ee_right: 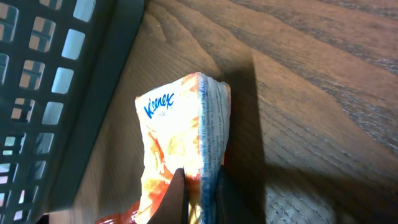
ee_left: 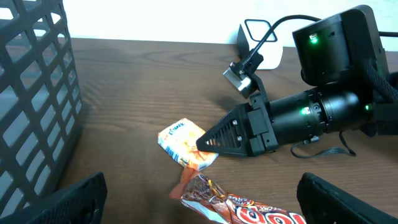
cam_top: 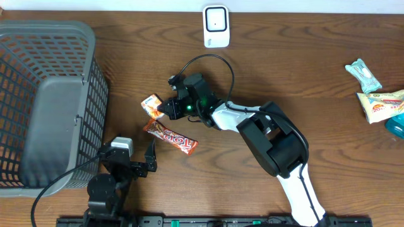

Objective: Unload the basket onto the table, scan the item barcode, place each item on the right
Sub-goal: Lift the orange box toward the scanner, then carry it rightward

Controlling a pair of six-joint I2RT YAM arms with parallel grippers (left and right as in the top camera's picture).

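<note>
Orange tissue pack [ee_right: 177, 137] is pinched between the right gripper's [ee_right: 198, 186] closed jaws: grasping step. Next, lift it and face its barcode to the white scanner [cam_top: 216, 26]. The left gripper [cam_top: 130, 161] gapes empty.

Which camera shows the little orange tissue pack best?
The right wrist view. The tissue pack is near the middle of the picture, and its printing is readable. The right end effector is shut on its edge. Overhead it is a tiny orange spot near the basket. The left wrist view shows it smaller, partly behind the end effector.
</note>
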